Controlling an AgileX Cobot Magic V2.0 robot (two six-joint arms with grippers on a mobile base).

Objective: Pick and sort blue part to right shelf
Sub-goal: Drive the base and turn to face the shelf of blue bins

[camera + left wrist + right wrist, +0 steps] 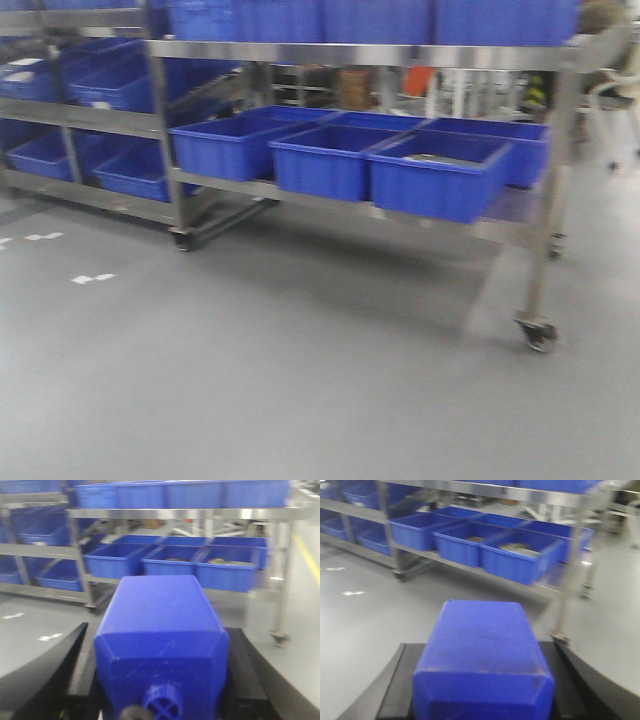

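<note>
Right gripper (pixel 482 690): its jaws are clamping the blue part (pixel 482 645) by its flat sides. The cap is sitting out of frame, so you are taking its identity on trust. Left gripper (pixel 162 685): its jaws are pinching a look-alike blue block (pixel 160 615) with a small round knob (pixel 162 703). Beyond, bare floor (pixel 300 380) is separating you from the shelf rack (pixel 560 150) and its bins (pixel 440 175). You are risking a mix-up at the drop, or a slip if the base jolts.
</note>
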